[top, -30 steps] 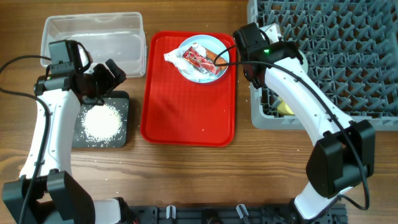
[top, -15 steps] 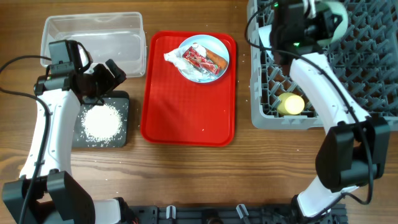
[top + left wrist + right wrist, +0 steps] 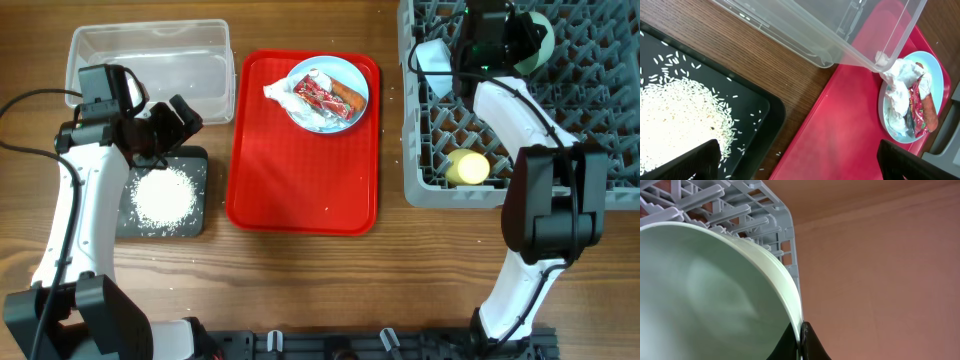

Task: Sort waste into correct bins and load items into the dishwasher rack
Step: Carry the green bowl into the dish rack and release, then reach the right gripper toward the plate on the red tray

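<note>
Rice: the white rice grains [image 3: 160, 196] lie on the black tray [image 3: 195, 160] by the left edge of the desk. This part looks done.
Tub: the clear tub [image 3: 150, 55] stands at the far left corner, and I see nothing in it.
To sort: the crumpled tissue [image 3: 283, 92], red wrapper [image 3: 322, 97] and orange piece [image 3: 350, 97] wait on the light blue plate [image 3: 345, 70], on the red tray [image 3: 300, 180] mid-desk.
Loaded: the yellow cup [image 3: 467, 167] is in the grey rack [image 3: 590, 110] at the right edge.
Right side: the right pincer [image 3: 801, 339] is clamped on the rim of the pale green bowl [image 3: 705, 295] at the rack's far side. I cannot tell if the bowl rests on the pegs.
Left side: the left pincer [image 3: 172, 125] is wide open and holds nothing, between the tub and the black tray.
Change: a second ago the right arm lay beside the plate; now it reaches over the rack. The left arm has not moved.
</note>
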Robot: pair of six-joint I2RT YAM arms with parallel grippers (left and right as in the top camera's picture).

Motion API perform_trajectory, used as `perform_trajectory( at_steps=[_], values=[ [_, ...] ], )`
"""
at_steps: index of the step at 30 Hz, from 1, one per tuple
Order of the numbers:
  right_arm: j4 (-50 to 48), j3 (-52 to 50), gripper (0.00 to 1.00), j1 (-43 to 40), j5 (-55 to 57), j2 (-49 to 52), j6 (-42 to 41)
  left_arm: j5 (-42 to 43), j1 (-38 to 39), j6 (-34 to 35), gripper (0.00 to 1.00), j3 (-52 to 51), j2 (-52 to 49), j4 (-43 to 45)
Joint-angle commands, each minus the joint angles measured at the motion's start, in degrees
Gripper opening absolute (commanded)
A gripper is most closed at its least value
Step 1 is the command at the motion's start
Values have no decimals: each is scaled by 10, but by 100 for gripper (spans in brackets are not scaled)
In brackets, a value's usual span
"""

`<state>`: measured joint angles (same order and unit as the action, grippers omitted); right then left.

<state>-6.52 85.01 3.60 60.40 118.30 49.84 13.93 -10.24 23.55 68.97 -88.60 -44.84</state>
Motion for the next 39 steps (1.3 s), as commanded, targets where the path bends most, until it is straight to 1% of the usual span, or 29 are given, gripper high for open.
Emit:
perform_trajectory(
  at_steps=[1, 2, 4, 5, 6, 9, 10, 11, 12, 18, 22, 25, 27, 32, 39],
  values=[
    [9, 3, 4, 11, -5, 28, 12, -3, -3, 9, 100, 0, 1, 0],
    [21, 3, 4, 17, -5, 28, 12, -3, -3, 9, 100, 0, 1, 0],
    [76, 3, 5, 30, -5, 28, 12, -3, -3, 9, 100, 0, 1, 0],
    [114, 3, 8, 38, -5, 28, 12, -3, -3, 9, 100, 0, 1, 0],
    [135, 3, 14, 42, -5, 28, 12, -3, -3, 9, 100, 0, 1, 0],
    [174, 3, 44, 48, 0, 28, 12, -3, -3, 9, 100, 0, 1, 0],
    [181, 3, 64, 50, 12, 28, 13, -3, -3, 9, 100, 0, 1, 0],
    [182, 3, 92, 52, 24, 28, 14, -3, -3, 9, 100, 0, 1, 0],
    [181, 4, 100, 56, 30, 28, 16, -3, -3, 9, 100, 0, 1, 0],
    [156, 4, 100, 78, 30, 24, 11, -3, -3, 9, 100, 0, 1, 0],
    [87, 4, 100, 79, 23, -14, 10, -3, -3, 9, 100, 0, 1, 0],
    [86, 4, 100, 82, 0, -37, 7, -3, -3, 9, 100, 0, 1, 0],
    [90, 4, 100, 87, -4, -38, -20, -3, -3, 9, 100, 0, 1, 0],
    [98, 4, 100, 110, -21, -38, -26, -3, -3, 9, 100, 0, 1, 0],
    [117, 4, 100, 129, -25, -38, -65, -3, -3, 9, 100, 0, 1, 0]
  ],
)
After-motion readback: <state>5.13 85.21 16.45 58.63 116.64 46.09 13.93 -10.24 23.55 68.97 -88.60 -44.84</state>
